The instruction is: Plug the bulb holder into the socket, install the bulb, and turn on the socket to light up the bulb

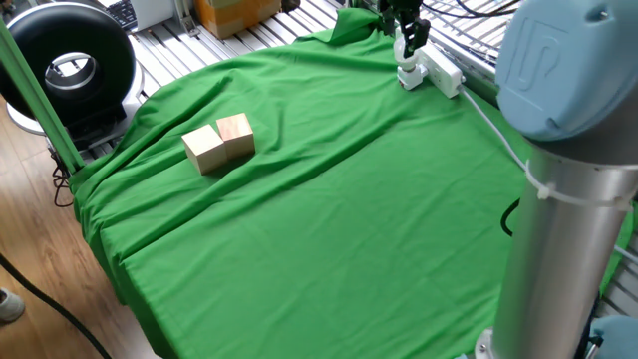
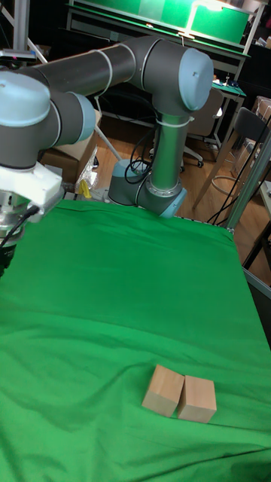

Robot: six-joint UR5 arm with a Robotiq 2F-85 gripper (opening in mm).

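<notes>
At the far back right of the green cloth lies the socket (image 1: pixel 445 73), a long white strip with its cable running forward to the right. The bulb holder (image 1: pixel 409 77) sits at the strip's left end. Directly above it is the bulb (image 1: pixel 404 46), a small white shape between the dark fingers of my gripper (image 1: pixel 407 42), which comes down from above and looks shut on it. Whether the bulb's base touches the holder is too small to tell. The tall fixed view shows the arm and the wooden blocks, not the socket or bulb.
Two wooden blocks (image 1: pixel 219 143) (image 2: pixel 181 395) lie side by side at the left of the green cloth (image 1: pixel 329 219). The arm's grey column (image 1: pixel 558 249) fills the right foreground. A black round device (image 1: pixel 70 65) stands off the table's left.
</notes>
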